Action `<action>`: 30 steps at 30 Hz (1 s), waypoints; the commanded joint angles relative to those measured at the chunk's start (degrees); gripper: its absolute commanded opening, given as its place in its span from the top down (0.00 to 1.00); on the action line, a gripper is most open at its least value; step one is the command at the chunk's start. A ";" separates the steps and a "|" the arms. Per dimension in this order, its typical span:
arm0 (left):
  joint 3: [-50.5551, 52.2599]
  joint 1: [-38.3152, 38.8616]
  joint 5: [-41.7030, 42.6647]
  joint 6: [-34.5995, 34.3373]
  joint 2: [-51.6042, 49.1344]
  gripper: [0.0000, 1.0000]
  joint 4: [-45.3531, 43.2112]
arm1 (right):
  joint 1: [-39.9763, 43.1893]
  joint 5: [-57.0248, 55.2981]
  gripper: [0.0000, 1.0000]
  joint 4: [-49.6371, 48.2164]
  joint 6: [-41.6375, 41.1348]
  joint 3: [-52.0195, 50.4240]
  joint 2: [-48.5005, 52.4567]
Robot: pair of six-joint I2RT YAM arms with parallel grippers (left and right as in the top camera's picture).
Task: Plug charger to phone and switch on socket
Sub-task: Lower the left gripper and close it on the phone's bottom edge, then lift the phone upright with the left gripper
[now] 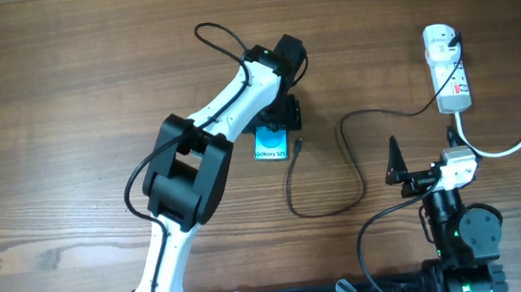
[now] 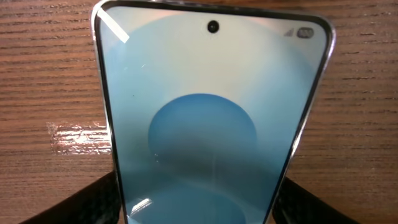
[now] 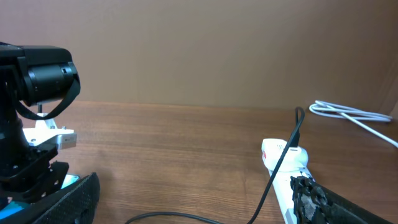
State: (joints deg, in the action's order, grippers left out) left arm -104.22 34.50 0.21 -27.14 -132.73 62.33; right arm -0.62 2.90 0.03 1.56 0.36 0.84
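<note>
The left gripper [image 1: 276,125] clasps the phone [image 1: 269,145] by its long edges, flat on the wooden table [image 1: 63,88]. The charger [image 1: 297,146] tip lies just beside it, unplugged. The right gripper [image 3: 196,190] gapes wide and empty near the socket [image 1: 449,70]. It should probably grasp close behind the tip for a straight push.
</note>
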 commanded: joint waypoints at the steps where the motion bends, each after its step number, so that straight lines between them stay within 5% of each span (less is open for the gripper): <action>1: 1.27 -0.98 -4.66 -0.09 -3.26 0.25 0.24 | -0.22 -0.35 0.01 -0.11 -0.22 -0.07 -0.31; 21: -2.64 -3.15 -3.06 -0.13 2.78 0.26 6.88 | -0.22 -0.35 0.00 -0.11 -0.22 -0.07 -0.31; 24: -2.64 -4.22 3.26 -0.11 5.73 0.25 8.37 | -0.22 -0.35 0.00 -0.11 -0.22 -0.07 -0.31; 30: -2.64 -8.79 28.98 2.64 11.72 0.27 11.91 | -0.22 -0.35 0.00 -0.11 -0.22 -0.07 -0.31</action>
State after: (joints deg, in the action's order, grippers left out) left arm -105.41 27.77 13.06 -27.14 -125.21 73.34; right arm -0.62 2.90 0.03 1.56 0.36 0.84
